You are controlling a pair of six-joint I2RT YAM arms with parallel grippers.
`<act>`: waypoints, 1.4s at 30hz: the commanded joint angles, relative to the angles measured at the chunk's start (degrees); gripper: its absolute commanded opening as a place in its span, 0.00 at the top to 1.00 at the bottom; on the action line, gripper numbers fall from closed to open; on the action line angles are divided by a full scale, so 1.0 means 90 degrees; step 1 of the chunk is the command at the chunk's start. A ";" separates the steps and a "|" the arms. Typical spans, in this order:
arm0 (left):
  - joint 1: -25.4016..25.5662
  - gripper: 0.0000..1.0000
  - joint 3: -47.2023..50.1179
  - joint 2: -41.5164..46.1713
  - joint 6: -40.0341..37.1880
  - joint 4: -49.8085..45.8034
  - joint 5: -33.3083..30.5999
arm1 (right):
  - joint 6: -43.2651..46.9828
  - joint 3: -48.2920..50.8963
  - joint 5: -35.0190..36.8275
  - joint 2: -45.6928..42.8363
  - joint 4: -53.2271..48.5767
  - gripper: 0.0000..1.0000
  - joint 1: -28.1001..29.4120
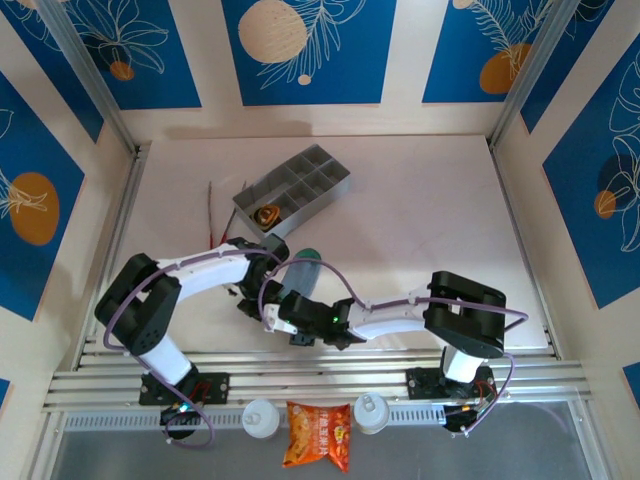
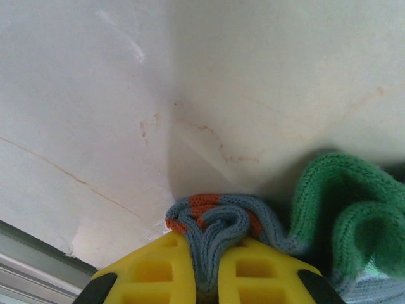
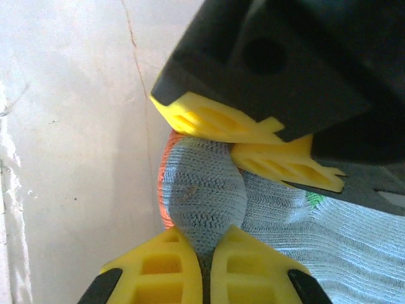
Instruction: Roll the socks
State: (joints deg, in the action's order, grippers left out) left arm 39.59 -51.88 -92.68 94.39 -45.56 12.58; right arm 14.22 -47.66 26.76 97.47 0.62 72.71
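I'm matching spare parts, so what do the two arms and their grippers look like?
The left arm and right arm have white links between chunky black joint housings. A purple cable loops loosely along each. The left gripper and right gripper each carry two yellow fingers with rectangular cut-outs, black at the outer base.

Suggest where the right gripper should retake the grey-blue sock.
On the grey-blue sock, likely the green heel: it stands as a raised free fold beside the left gripper, shut on the orange cuff. Come from above, jaws across the fold; the right gripper now pinches the crowded middle.
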 commanded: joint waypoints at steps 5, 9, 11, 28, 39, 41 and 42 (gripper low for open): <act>-0.0233 0.59 0.0768 0.0965 0.0111 0.0123 -0.0624 | -0.2155 0.0604 -0.1089 0.0499 -0.0584 1.00 -0.0342; -0.0407 0.33 0.1059 0.1620 0.0107 0.0710 -0.0569 | -0.2740 0.1071 -0.1881 0.0684 -0.0058 1.00 -0.0501; -0.0491 0.26 0.1192 0.1915 0.0122 0.0926 -0.0590 | -0.2930 0.1260 -0.2176 0.0782 0.0230 1.00 -0.0597; -0.0540 0.51 0.1959 0.2967 -0.1052 0.2094 -0.0314 | -0.4316 0.2271 -0.4764 0.1849 0.2487 1.00 -0.2103; -0.0267 0.55 0.2294 0.2442 -0.1076 0.2957 -0.0372 | -0.4949 0.2249 -0.5581 0.2558 0.3045 1.00 -0.2579; -0.0218 0.55 0.2263 0.2231 -0.1079 0.3138 -0.0346 | -0.4972 0.2239 -0.5614 0.2587 0.3040 1.00 -0.2617; -0.0183 0.55 0.2239 0.2110 -0.1083 0.3216 -0.0325 | -0.4983 0.2213 -0.5644 0.2606 0.3018 1.00 -0.2650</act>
State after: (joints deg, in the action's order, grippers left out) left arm 36.93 -31.97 -71.53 85.10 -19.86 8.95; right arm -29.08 -32.86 -27.70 112.36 51.27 49.30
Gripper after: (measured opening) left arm 0.450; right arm 0.062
